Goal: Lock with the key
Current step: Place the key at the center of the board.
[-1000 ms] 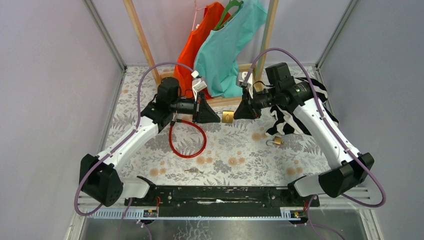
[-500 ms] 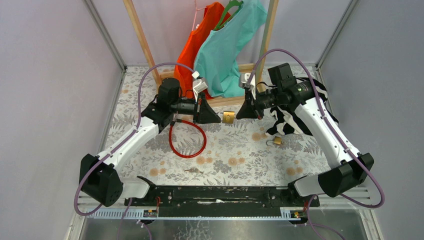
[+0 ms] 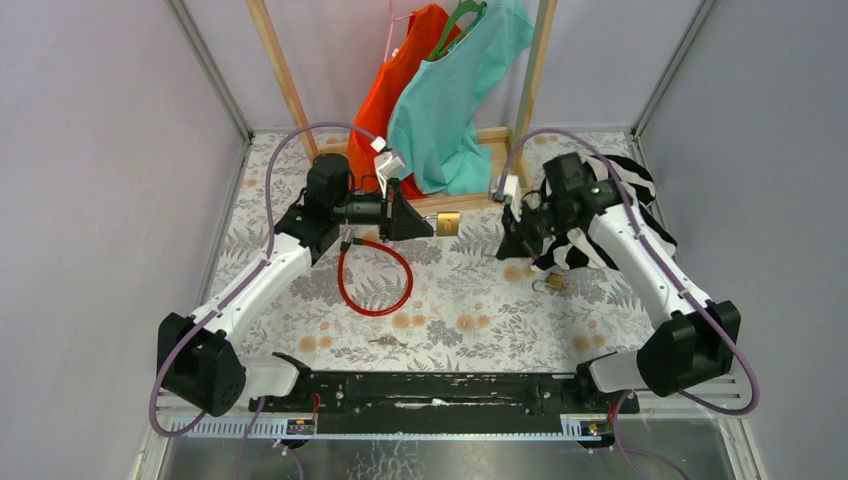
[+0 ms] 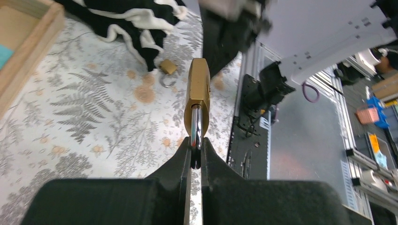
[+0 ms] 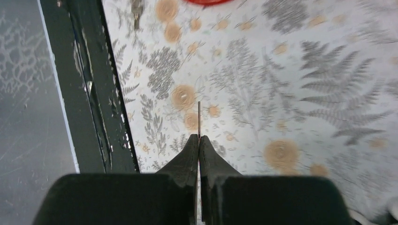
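My left gripper (image 3: 428,224) is shut on the steel shackle of a brass padlock (image 3: 449,223) and holds it in the air above the table. In the left wrist view the padlock (image 4: 197,93) sticks out edge-on from my fingertips (image 4: 196,149). My right gripper (image 3: 503,250) is shut on a thin key (image 5: 199,119), seen edge-on in the right wrist view past the fingertips (image 5: 199,140). It hangs well above the floral cloth, to the right of the padlock and apart from it.
A second brass padlock (image 3: 553,283) lies on the cloth beside a black-and-white garment (image 3: 575,240). A red cable loop (image 3: 375,278) lies left of centre. Orange and teal shirts (image 3: 445,90) hang on a wooden rack (image 3: 285,75). Another key (image 3: 383,342) lies near the front rail.
My right gripper has pulled away from the padlock, moving right and down toward the cloth. My left gripper with the padlock has shifted slightly left and back.
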You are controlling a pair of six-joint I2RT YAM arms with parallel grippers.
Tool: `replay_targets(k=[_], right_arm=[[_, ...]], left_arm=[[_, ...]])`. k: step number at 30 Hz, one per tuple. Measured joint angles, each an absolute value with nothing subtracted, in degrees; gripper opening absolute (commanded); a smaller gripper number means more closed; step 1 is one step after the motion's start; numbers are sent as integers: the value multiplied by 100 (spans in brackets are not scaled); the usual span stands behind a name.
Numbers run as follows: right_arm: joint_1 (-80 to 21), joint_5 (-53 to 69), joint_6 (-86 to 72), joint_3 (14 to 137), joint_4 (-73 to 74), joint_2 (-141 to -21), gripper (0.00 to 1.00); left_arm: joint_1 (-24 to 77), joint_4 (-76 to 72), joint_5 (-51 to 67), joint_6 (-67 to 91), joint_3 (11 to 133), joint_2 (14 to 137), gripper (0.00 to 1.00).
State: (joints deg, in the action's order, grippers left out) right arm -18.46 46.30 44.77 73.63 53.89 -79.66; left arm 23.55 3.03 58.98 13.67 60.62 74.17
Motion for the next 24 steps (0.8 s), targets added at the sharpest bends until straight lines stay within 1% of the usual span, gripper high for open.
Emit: replay_targets(k=[4, 7, 12, 15, 17, 19, 21, 23, 24], right_arm=[[-2561, 4241, 4217, 6254, 4611, -7926, 0], [-3057, 4110, 3944, 5776, 4064, -8093, 0], [-3579, 4001, 3371, 5570, 3057, -8783, 0], [-3870, 3966, 3035, 5553, 2554, -9190, 2], [-3990, 3948, 2853, 5548, 2314, -9417, 5], [-4025, 3876, 2722, 5551, 2139, -9633, 10], [-4023, 3778, 2655, 5555, 2099, -9806, 17], [-4021, 3645, 2622, 5568, 2112, -9950, 30], [-4021, 3586, 2600, 5568, 2137, -9966, 39]], left_arm=[[2078, 322, 5531, 1505, 6064, 7417, 0], [1767, 309, 5231, 1649, 6055, 7417, 0], [1356, 257, 4873, 1857, 5883, 7290, 0], [1280, 259, 4783, 1900, 5822, 7175, 0], [1273, 257, 4766, 1918, 5813, 7096, 0], [1273, 231, 4766, 1925, 5811, 7043, 0], [1273, 213, 4770, 1916, 5811, 7032, 0], [1273, 217, 4770, 1868, 5789, 7032, 0], [1273, 220, 4768, 1831, 5771, 7035, 0]])
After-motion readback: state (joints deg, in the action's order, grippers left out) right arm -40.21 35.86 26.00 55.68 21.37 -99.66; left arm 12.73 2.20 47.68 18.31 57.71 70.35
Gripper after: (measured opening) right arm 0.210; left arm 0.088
